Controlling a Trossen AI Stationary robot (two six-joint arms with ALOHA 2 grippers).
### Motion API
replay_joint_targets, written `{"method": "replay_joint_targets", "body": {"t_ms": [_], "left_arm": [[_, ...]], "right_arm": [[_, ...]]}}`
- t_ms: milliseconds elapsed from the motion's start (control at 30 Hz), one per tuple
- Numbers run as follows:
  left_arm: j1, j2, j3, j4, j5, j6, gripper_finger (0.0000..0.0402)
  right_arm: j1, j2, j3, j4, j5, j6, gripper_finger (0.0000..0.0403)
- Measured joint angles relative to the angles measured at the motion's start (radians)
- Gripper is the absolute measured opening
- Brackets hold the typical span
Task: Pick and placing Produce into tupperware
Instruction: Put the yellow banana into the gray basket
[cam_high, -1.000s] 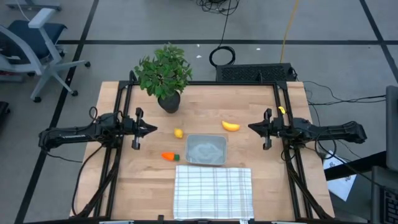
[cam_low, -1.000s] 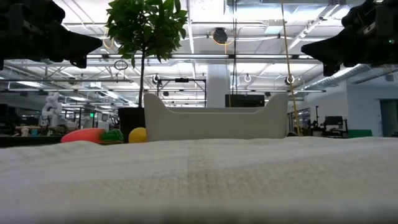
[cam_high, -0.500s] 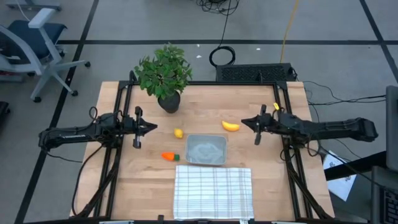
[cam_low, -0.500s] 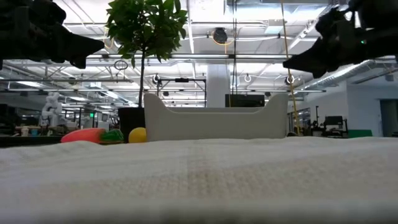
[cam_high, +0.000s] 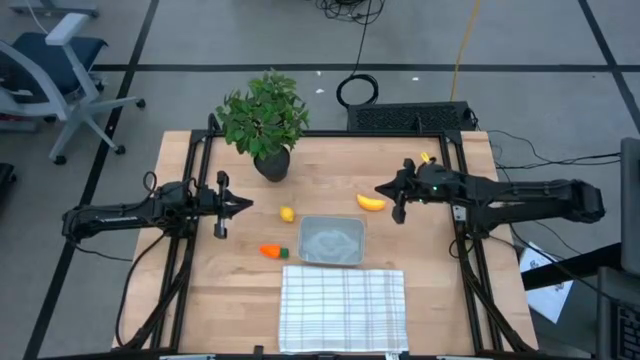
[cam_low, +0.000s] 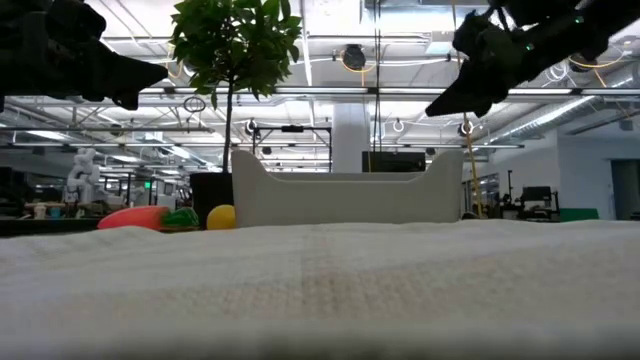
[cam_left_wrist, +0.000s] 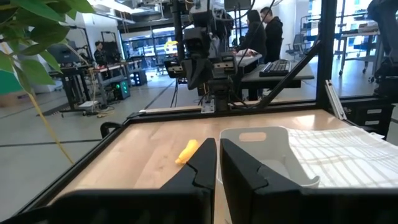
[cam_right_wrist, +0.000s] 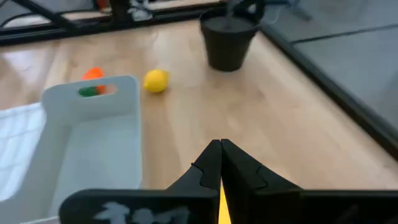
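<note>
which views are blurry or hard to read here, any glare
Low view: the white checked cloth fills the near half as a soft blur, and both arms read as dark silhouettes against bright ceiling lights. Right wrist view: soft overall, glare on the wooden table. High view: evenly lit, sharp.

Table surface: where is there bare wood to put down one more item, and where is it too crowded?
Bare wood lies between the potted plant and the table's far right corner, and left of the checked cloth. It is crowded around the tupperware: lemon, carrot, banana, with the right claw beside the banana.
</note>
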Motion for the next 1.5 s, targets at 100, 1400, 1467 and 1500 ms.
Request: {"method": "replay_joint_targets", "body": {"t_ms": [100, 1400, 1467, 1500], "left_arm": [[0.000, 0.000, 0.000, -0.001, 0.000, 0.000, 0.0026], [0.000, 0.000, 0.000, -0.005, -0.052, 0.020, 0.0026], [0.000, 0.000, 0.000, -0.014, -0.052, 0.020, 0.0026], [0.000, 0.000, 0.000, -0.020, -0.052, 0.019, 0.0026]], "right_arm": [[-0.012, 0.049, 0.067, -0.099, -0.031, 0.000, 0.0000], [-0.150, 0.470, 0.267, -0.324, -0.167, -0.159, 0.0248], [-0.150, 0.473, 0.267, -0.326, -0.165, -0.167, 0.0280], [-0.150, 0.472, 0.267, -0.325, -0.165, -0.168, 0.0294]]}}
